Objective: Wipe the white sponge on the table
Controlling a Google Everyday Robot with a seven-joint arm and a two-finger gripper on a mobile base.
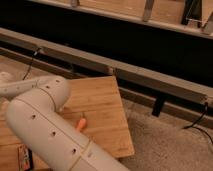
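Down in the lower left, the big white arm (pixel 45 125) hogs most of the shot, bending at the elbow and running off the left edge. The gripper is out of frame over there, so I can't tell how it's set. The table (pixel 102 107) sits under the arm with the grey rail (pixel 125 70) running just behind it, and a little orange thing (pixel 80 124) lies on the wood right beside the arm.
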